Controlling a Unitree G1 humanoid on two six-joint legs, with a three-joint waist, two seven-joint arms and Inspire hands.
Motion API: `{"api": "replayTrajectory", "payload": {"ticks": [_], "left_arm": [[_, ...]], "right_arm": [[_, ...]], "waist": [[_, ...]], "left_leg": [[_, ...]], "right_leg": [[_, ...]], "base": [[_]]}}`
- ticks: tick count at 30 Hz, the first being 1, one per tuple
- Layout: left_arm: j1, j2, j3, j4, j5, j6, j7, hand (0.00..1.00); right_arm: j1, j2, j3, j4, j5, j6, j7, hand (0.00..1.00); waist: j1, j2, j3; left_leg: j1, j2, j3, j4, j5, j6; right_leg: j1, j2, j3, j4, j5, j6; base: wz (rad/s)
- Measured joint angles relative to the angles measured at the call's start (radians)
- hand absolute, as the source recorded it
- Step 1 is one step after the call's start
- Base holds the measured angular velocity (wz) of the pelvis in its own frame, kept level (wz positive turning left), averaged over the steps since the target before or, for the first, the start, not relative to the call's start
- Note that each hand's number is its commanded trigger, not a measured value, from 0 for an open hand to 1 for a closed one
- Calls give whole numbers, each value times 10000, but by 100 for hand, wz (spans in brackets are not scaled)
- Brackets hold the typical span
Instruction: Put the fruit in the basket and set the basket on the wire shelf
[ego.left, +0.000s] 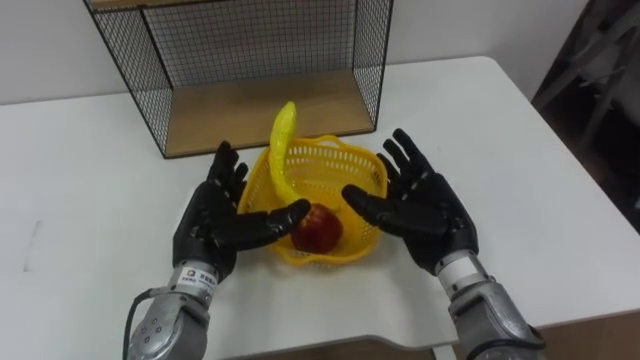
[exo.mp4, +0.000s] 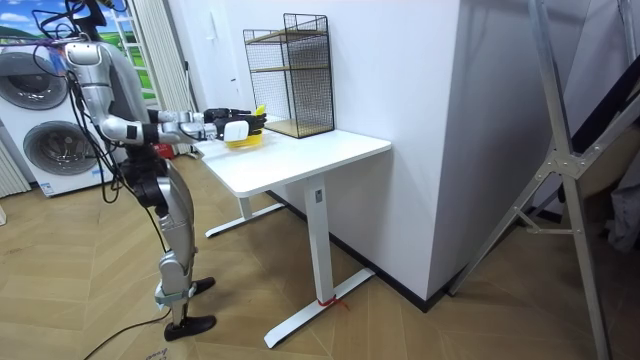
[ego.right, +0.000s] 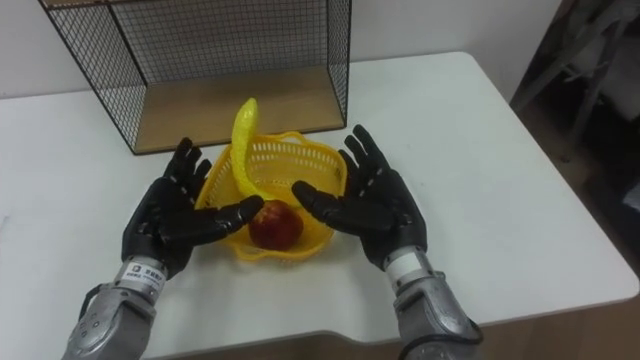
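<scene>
Left hand (ego.left: 212, 228) and right hand (ego.left: 425, 208) flank basket (ego.left: 322, 160) on table (ego.left: 545, 200).
Both hands' fingers straight, spread, gripping nothing; apple (ego.left: 318, 230) lies inside basket between the thumbs; wire shelf (ego.left: 255, 108) just beyond the fingertips.

A white table (ego.left: 560, 150) stands apart from washing machines (exo.mp4: 45, 150).

A white table (exo.mp4: 318, 158) on white legs stood on a wood-plank floor (exo.mp4: 420, 330) against a plain white wall (exo.mp4: 400, 70). At nine o'clock in the room view sat two washing machines (exo.mp4: 45, 150). At three o'clock stood what was perhaps a grey metal stand (exo.mp4: 565, 170).
</scene>
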Motion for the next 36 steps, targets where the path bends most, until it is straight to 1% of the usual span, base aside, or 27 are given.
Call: {"api": "replayTrajectory", "payload": {"ticks": [3,7,10,15,19,24,26,28,33,36], "left_arm": [[2,-1,-45,254,-1,1,-7,0],[2,-9,-85,351,10,-2,-7,0],[2,8,-217,457,11,-10,-7,0],[6,60,-420,600,11,-9,-8,0],[8,66,-472,603,11,-9,-9,0],[8,57,-498,603,11,-8,-8,0],[8,59,-515,602,7,-8,-8,0],[8,57,-543,602,10,-8,-7,0],[8,62,-712,599,-25,-8,-7,0],[8,82,-827,600,-20,-7,-7,0]], "right_arm": [[1,-3,59,0,0,-38,0,0],[4,-33,210,0,-49,-51,-1,0],[3,-52,338,9,-75,-140,-18,0],[3,-48,369,11,-97,-156,-30,0],[3,-40,371,24,-196,-155,-49,0],[2,-14,386,26,-418,-156,-95,0],[2,-6,420,58,-437,-156,-115,0],[2,-4,432,89,-440,-156,-129,0],[1,-13,488,117,-433,-157,-218,0],[-2,-55,535,158,-428,-166,-319,0]], "waist": [[-5,63,6],[-1,63,6],[-5,61,6],[1,51,10],[14,-13,35],[21,-116,23],[41,-179,-2],[40,-213,-9],[55,-210,-9],[56,-183,8]], "left_leg": [[-4,7,-1,0,0,-1],[-10,12,-22,-2,-3,-5],[-12,4,-20,6,-3,-5],[-14,-9,-26,-1,-3,-5],[-27,-60,-56,2,-3,-6],[-33,-73,-66,5,-3,-5],[-29,-73,-75,22,-3,-5],[-17,-78,-90,26,-3,-5],[-34,-95,-214,29,-3,-3],[-33,-117,-339,9,-4,-2]], "right_leg": [[-3,8,1,2,6,-9],[-9,12,-2,7,11,-17],[-10,7,-13,9,11,-16],[-5,8,-19,7,11,-16],[2,10,-45,6,10,-16],[15,5,-63,4,11,-16],[29,4,-79,3,11,-15],[53,0,-96,-3,12,-14],[83,-6,-136,-6,12,-13],[162,-19,-277,-15,12,-12]], "base": [[0],[0],[0],[0],[1],[0],[0],[0],[3],[11]]}}
